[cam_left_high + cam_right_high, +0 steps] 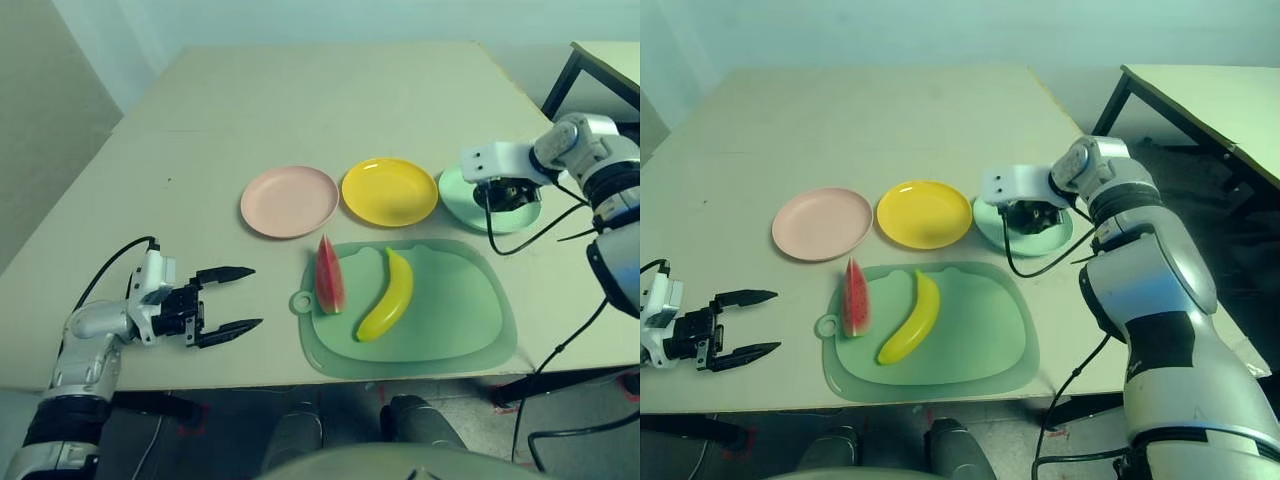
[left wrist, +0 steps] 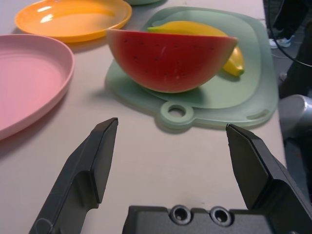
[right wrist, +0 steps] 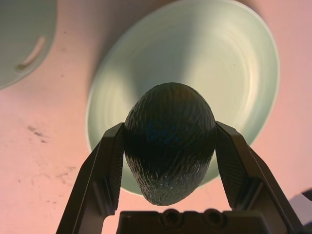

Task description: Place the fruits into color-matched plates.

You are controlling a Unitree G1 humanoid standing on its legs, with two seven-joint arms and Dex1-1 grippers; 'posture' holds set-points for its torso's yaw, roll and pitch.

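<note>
The avocado [image 3: 169, 141] is a small, dark green, egg-shaped toy with a pebbled skin, and it looks stiff and light; that rough surface should give the fingers some bite, though the rounded flanks could let it squirt out if squeezed off-centre. The right gripper [image 3: 168, 146] has it pinched across its widest part, one finger on each side, which seems the soundest place to hold it. It hangs directly above the mint green plate [image 3: 243, 63], at the far right of the row, so this piece appears close to being set down in its matching colour.

The watermelon wedge [image 1: 330, 274] stands on its rind on the left part of the pale green mat [image 1: 460, 330], red flesh with dark seeds showing and a green edge below. It is probably hard plastic (smooth, so likely a bit slippery), best taken across its two flat faces. The banana [image 1: 388, 296] lies just right of it on the mat, curved, yellow and glossy; its middle offers the steadiest grip.

The pink plate [image 1: 289, 201] and the yellow plate [image 1: 389, 190] sit beyond the mat. The left gripper [image 1: 229, 298] rests near the table's left front, fingers spread wide with nothing between them, pointing toward the wedge.
</note>
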